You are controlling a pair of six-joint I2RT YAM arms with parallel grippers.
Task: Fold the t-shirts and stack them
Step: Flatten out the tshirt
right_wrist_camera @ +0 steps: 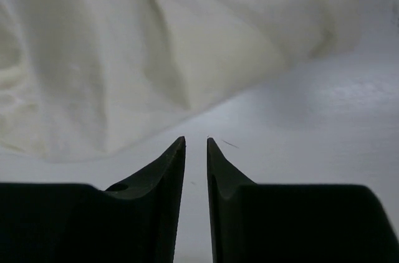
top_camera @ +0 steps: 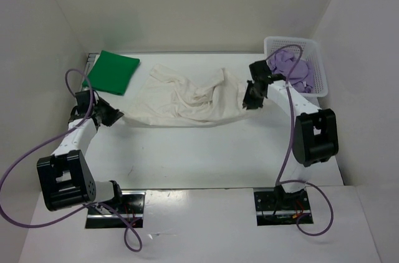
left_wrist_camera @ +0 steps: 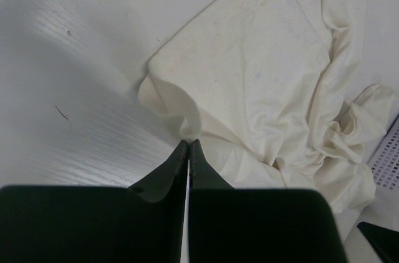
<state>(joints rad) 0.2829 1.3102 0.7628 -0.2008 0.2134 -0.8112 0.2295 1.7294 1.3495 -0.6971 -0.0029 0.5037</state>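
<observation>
Now, left pincer (left_wrist_camera: 189, 143) clamped, cream shirt (left_wrist_camera: 262, 76) corner

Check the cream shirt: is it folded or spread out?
Spread out, not folded: the cream shirt lies rumpled and wide across the table, one edge pinched in the left gripper.

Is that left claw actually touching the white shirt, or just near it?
Touching. The left wrist view shows the left gripper closed, with a raised fold of the white-cream shirt pinched right between its fingertips.

shirts 3: green shirt (top_camera: 112, 71), cream shirt (top_camera: 181, 100), purple shirt (top_camera: 288, 62); basket (top_camera: 319, 79) 1; grippers 2: left gripper (top_camera: 113, 115), right gripper (top_camera: 252, 99)
</observation>
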